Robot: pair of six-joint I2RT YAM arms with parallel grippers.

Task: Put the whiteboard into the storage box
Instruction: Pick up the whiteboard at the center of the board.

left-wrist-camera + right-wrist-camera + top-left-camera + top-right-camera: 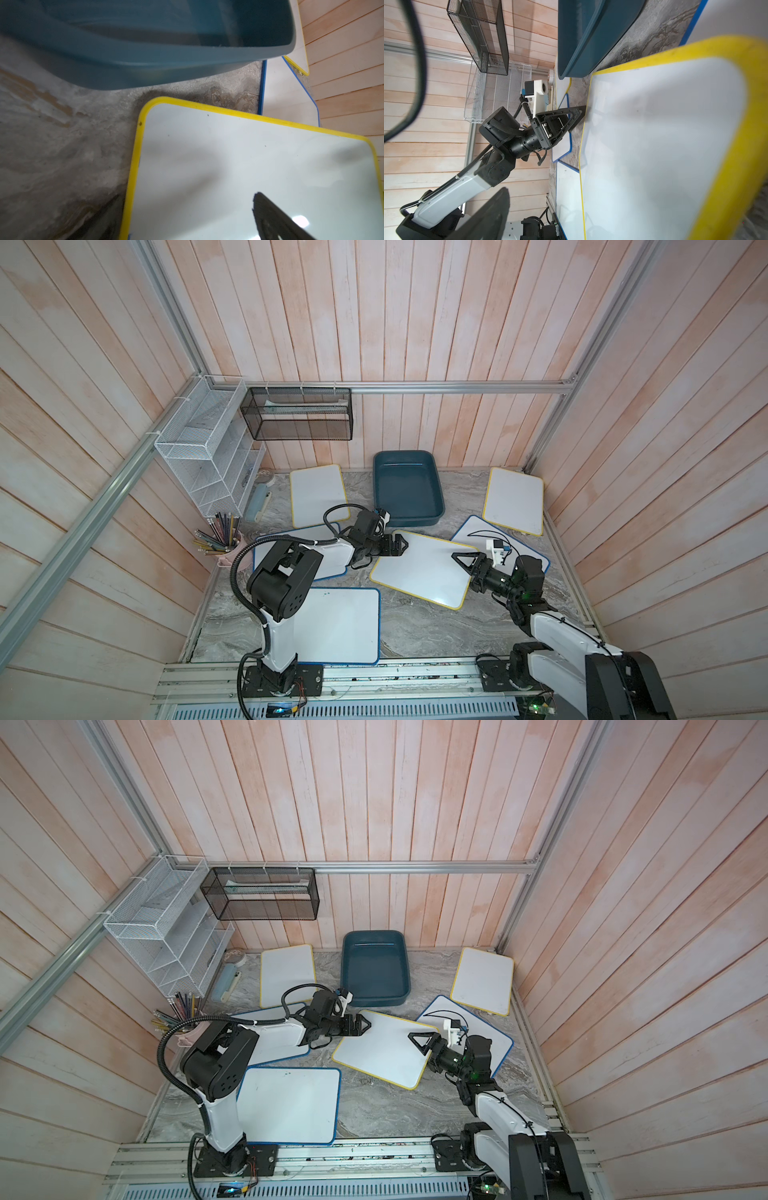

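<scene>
Whiteboard (422,570): white face, yellow rim, rounded corners; laid askew just in front of storage box (411,519). Left gripper (404,545) spread wide at board corner nearest box. Right gripper (455,556): spread wide.

Pale pink plank walls (415,323) enclose a grey marbled tabletop (415,635).

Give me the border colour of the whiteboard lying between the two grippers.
Yellow. The whiteboard shows its border most clearly in the left wrist view.
</scene>
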